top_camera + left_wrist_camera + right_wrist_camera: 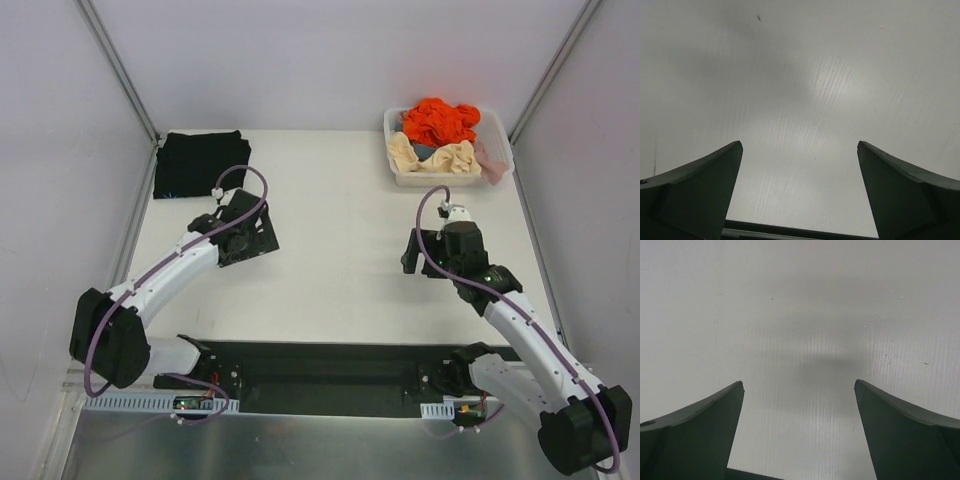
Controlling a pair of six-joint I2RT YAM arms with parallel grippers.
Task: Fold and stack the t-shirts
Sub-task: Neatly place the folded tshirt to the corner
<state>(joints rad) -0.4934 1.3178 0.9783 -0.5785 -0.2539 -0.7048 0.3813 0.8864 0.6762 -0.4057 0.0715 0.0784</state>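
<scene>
Where left fingers (pixel 247 234) hang: above white counter (pixel 340 215), near black t-shirt (pixel 197 165), not touching it
left fingers state: spread apart, nothing between
right fingers (pixel 428 253): spread apart, nothing between, over counter on near side of bin (pixel 399 172)
black t-shirt: folded flat, far left corner of counter
bin: far right corner, white
bin contents: crumpled orange t-shirt (pixel 440 120) on top, cream t-shirt (pixel 447 157) at front, pink t-shirt (pixel 490 160) draped over right rim
</scene>
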